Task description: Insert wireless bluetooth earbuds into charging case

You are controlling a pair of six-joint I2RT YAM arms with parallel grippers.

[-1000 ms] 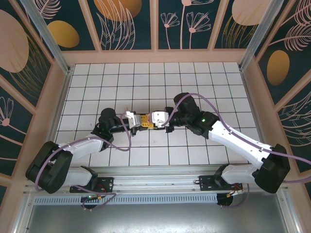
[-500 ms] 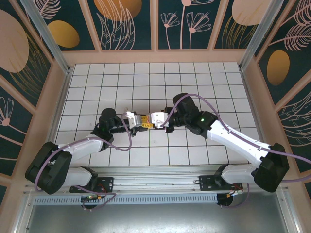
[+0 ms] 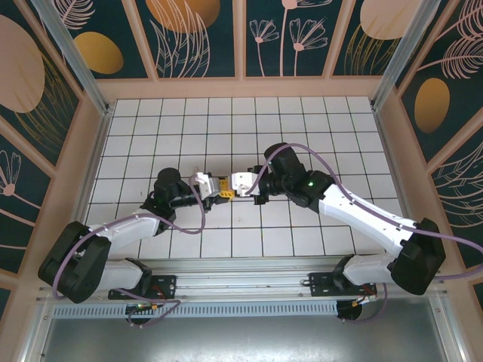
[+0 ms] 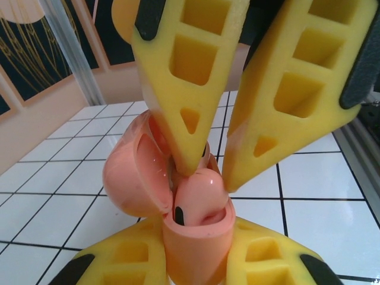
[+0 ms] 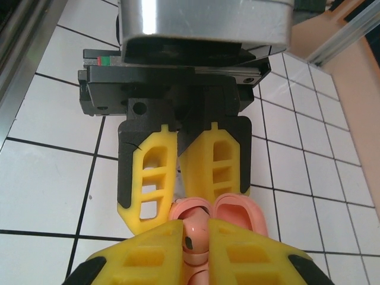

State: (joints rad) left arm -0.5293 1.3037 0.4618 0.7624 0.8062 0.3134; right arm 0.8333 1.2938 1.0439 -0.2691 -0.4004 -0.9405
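Yellow-fingered right gripper (image 4: pixel 209 171) narrower than one second ago, now clamped on salmon-pink earbud (image 4: pixel 199 199); right arm (image 3: pixel 355 207) shifted slightly left, nearer left gripper (image 3: pixel 217 188); left grip unchanged, pinching pink charging case (image 4: pixel 196 249) by its base, lid (image 4: pixel 130 178) swung open; earbud sits at case socket; both arms reach inward, elbows out, fingertips meeting over white tiled table (image 3: pixel 302 136) centre

White tiled floor (image 3: pixel 189 128), leaf-patterned walls (image 3: pixel 302 38)
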